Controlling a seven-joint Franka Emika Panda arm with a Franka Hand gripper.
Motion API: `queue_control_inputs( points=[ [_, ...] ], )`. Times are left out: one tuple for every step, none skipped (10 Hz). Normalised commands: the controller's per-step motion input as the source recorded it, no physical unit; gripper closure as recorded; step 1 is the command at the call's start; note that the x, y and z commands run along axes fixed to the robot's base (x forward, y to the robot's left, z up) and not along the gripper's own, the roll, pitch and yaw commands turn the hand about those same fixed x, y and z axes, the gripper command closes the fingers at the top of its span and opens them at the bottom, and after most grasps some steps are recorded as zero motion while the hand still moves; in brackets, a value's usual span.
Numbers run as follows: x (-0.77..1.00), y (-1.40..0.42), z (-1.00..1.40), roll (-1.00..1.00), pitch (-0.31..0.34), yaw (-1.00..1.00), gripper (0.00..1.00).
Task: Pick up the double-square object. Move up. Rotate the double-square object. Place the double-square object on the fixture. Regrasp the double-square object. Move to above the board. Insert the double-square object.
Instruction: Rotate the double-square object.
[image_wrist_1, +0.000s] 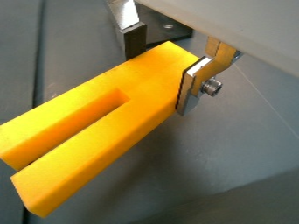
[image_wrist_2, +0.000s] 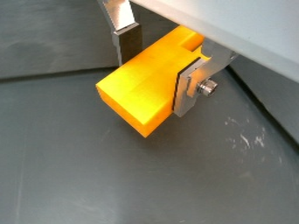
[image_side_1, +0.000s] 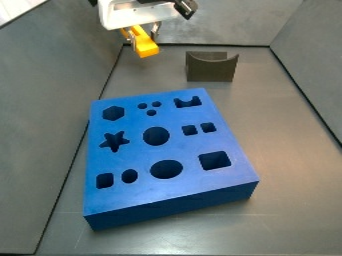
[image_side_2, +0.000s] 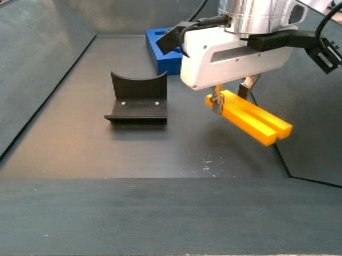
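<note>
The double-square object (image_wrist_1: 105, 114) is a yellow-orange block with a lengthwise slot. My gripper (image_wrist_1: 163, 63) is shut on its solid end, with the two prongs sticking out past the fingers. In a wrist view the same block (image_wrist_2: 146, 83) shows its solid end between the silver finger plates of the gripper (image_wrist_2: 160, 66). In both side views the block (image_side_1: 143, 42) (image_side_2: 254, 115) hangs tilted under the gripper (image_side_2: 230, 93), off the dark floor. The fixture (image_side_1: 210, 66) (image_side_2: 136, 100) stands apart from it. The blue board (image_side_1: 187, 148) lies flat on the floor.
Grey walls close in the work area on the sides. In a side view the board's corner (image_side_2: 163, 45) shows behind the gripper body. The block hangs close to a side wall (image_side_1: 94, 60).
</note>
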Motion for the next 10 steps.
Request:
queue_control_inputs(
  points=[
    [-0.01,0.02,-0.01,0.0,0.005,-1.0,1.0],
    [-0.01,0.02,-0.01,0.0,0.006,-1.0,1.0],
    [-0.01,0.02,-0.01,0.0,0.007,-1.0,1.0],
    [-0.01,0.02,-0.01,0.0,0.008,-1.0,1.0],
    [-0.01,0.02,-0.01,0.0,0.009,-0.8,1.0],
    [-0.01,0.02,-0.01,0.0,0.009,-0.55,1.0],
    [-0.01,0.02,-0.01,0.0,0.009,-0.32,1.0],
    [-0.01,0.02,-0.01,0.0,0.009,-0.22,1.0],
    [0.0,0.0,-0.83,0.0,0.0,0.0,1.0],
    [0.01,0.0,-0.82,0.0,-0.003,0.02,1.0]
  ],
)
